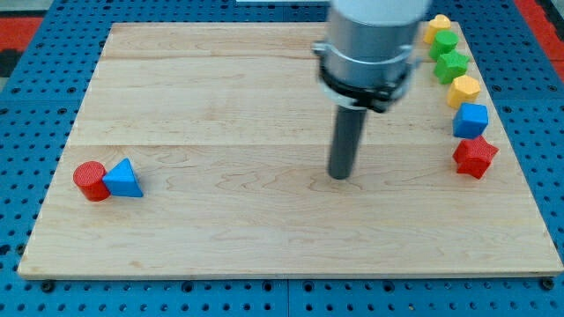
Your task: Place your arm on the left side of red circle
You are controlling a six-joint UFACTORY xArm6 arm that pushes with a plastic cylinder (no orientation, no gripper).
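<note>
The red circle [90,180] lies on the wooden board [220,229] near its left edge, low in the view. A blue triangle [123,179] touches its right side. My tip [341,174] rests on the board right of centre, far to the right of both blocks and at about their height in the view. The rod hangs from the grey arm body at the view's top.
A column of blocks runs down the board's right edge: a yellow block [436,27], a green block [444,44], a green block [453,65], a yellow block [463,89], a blue cube [471,120], a red star-like block [475,156].
</note>
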